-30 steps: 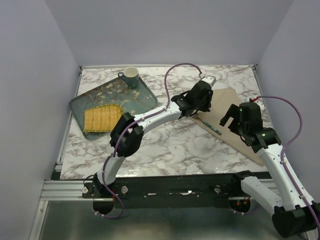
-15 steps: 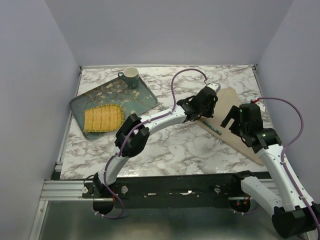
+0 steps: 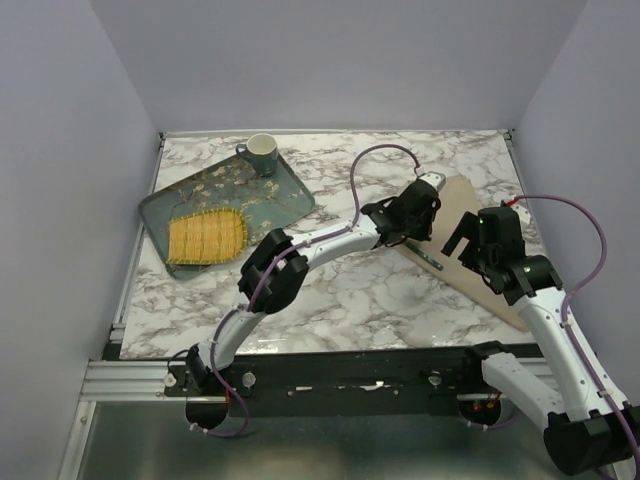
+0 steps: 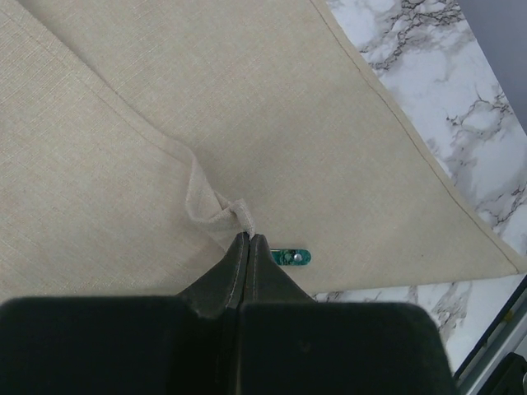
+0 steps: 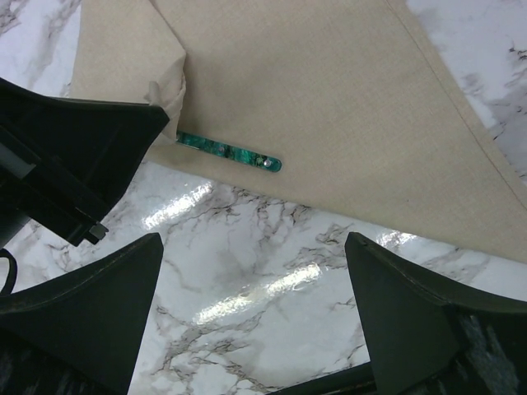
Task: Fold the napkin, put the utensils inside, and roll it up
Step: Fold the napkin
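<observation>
The left claw point(image 4: 249, 239) is clenched on a small puckered fold of the beige napkin point(image 4: 313, 123), pinched at its very tips; the napkin lies folded in a triangle at the right side of the marble surface point(image 3: 350, 290); the spoon point(image 5: 229, 151) rests on the napkin along its near edge, teal handle showing, bowl hidden beneath the fold and the left claw; the right claw point(image 5: 253, 247) hangs released, jaws wide, over bare marble just beside that edge.
</observation>
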### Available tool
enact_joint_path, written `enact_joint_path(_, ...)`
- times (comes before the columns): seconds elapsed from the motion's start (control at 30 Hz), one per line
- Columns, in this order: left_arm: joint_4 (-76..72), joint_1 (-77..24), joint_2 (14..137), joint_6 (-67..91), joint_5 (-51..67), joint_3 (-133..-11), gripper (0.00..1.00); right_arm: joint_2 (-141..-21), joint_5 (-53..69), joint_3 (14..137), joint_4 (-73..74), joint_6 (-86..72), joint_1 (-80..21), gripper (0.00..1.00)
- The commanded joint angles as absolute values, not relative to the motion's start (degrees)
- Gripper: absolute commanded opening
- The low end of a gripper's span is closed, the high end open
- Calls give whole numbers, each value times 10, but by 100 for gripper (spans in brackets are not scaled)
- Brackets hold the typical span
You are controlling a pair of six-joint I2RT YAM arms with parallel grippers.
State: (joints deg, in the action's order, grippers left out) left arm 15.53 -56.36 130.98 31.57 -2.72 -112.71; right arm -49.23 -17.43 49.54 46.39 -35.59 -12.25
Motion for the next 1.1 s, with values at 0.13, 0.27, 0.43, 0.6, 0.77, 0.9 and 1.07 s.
enact_joint_path(0.13, 148, -579, 1332, 322, -10, -1143, 0, -497, -197, 506, 475, -361, -117, 100)
enact_joint_path(0.27, 147, -583, 1341, 324, -4, -1143, 0, -497, -197, 505, 475, -363, -117, 100)
enact_joint_path(0.43, 145, -587, 1347, 327, -1, -1141, 0, -498, -193, 504, 475, -362, -117, 100)
enact_joint_path(0.6, 142, -591, 1356, 331, 19, -1139, 1, -498, -192, 501, 475, -365, -117, 100)
enact_joint_path(0.77, 141, -593, 1362, 334, 23, -1137, 3, -500, -191, 500, 476, -366, -117, 100)
enact_joint_path(0.9, 140, -594, 1368, 335, 25, -1136, 4, -498, -190, 497, 475, -365, -117, 100)
enact_joint_path(1.07, 141, -594, 1372, 335, 26, -1138, 6, -499, -185, 494, 475, -366, -116, 100)
